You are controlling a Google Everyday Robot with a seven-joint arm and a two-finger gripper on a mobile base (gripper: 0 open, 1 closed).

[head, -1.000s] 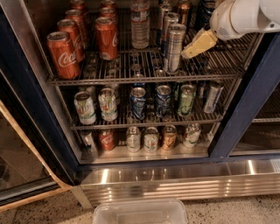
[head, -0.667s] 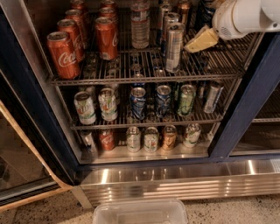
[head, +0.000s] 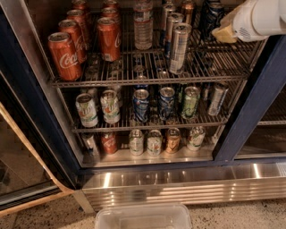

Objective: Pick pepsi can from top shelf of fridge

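The fridge (head: 178, 184) stands open in front of me, with a steel base panel and dark blue trim. Its top shelf (head: 147, 81) is a wire rack. A dark navy pepsi can (head: 213, 13) stands at the back right of that shelf, partly hidden behind my arm. My gripper (head: 221, 33), on a white arm, reaches in from the upper right. Its yellowish tip sits just in front of and below the pepsi can, above the shelf's right side.
Red Coca-Cola cans (head: 65, 55) fill the shelf's left side. A water bottle (head: 143, 24) and tall slim silver cans (head: 179, 47) stand mid-shelf. Lower racks hold more cans (head: 141, 105). A blue door post (head: 250, 105) stands right, a glass door (head: 22, 172) left, a clear bin (head: 143, 217) on the floor.
My gripper has moved to the right, away from the tall silver can and deeper toward the back right of the top shelf. The cans have not moved.
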